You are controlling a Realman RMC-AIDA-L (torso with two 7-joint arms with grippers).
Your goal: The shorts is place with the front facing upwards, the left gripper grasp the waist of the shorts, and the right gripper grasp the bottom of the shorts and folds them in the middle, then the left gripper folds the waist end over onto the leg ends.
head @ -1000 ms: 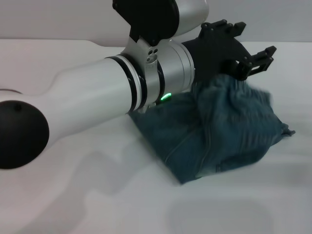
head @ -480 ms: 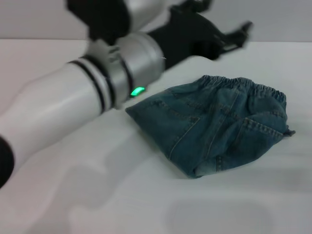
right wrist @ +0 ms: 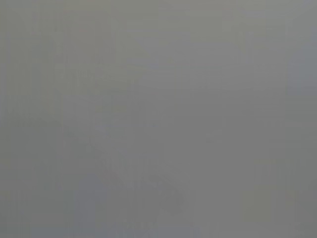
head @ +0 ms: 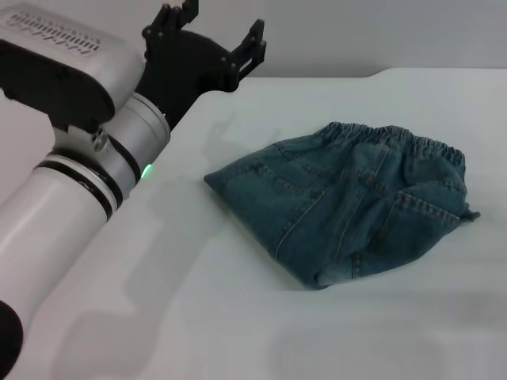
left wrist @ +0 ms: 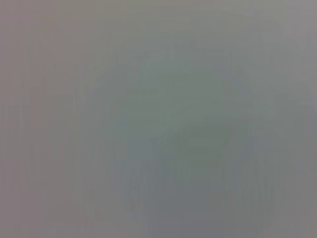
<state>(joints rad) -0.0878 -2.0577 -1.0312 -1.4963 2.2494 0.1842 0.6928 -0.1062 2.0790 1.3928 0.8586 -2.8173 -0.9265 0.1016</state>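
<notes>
Denim blue-green shorts (head: 348,206) lie folded, well right of the black pronged left gripper (head: 218,39), which hangs wide, holding nothing.

The head view looks forward and down from above onto the white surface (head: 238,317), near enough that the left arm (head: 71,198) fills its left side. Both wrist views show only flat grey, so no shared part can be told.
</notes>
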